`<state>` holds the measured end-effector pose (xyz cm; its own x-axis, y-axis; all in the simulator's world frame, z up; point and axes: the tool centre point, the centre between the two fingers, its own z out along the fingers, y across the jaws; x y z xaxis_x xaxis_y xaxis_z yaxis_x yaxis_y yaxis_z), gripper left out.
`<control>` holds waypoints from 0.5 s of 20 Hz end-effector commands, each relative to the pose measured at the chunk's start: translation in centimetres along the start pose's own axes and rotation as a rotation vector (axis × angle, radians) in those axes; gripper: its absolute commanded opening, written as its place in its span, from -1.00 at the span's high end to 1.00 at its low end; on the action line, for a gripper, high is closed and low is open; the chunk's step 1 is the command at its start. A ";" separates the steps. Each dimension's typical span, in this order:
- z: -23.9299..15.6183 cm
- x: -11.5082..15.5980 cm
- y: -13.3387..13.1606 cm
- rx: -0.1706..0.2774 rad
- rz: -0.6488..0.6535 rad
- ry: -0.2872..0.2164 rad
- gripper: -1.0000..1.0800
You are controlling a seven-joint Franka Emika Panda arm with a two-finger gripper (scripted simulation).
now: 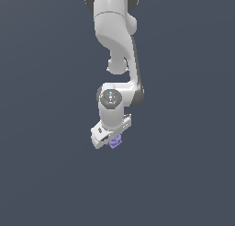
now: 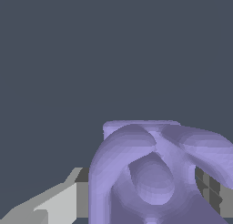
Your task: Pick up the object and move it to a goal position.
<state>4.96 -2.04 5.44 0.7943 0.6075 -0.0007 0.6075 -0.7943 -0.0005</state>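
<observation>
My claw (image 1: 114, 141) appears clamped on the object (image 1: 115, 141), pads hard to see. Risk: its knobbly surface slips out if I swing fast.

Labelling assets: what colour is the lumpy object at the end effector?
Lavender-purple; the object shows best in the wrist view.

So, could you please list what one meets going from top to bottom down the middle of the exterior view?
Arm → wrist → pincer → purple blob, held at the pincer's lower end.
</observation>
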 end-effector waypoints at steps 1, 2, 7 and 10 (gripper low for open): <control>-0.8 -0.4 -0.7 -0.001 0.000 0.000 1.00; -1.1 -0.6 -1.1 -0.001 0.000 0.000 1.00; -3.4 -1.8 -3.3 -0.001 0.000 0.000 1.00; -4.8 -2.6 -4.7 -0.001 0.000 0.000 1.00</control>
<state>0.81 -0.18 9.52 0.7941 0.6078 -0.0008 0.6078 -0.7941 0.0003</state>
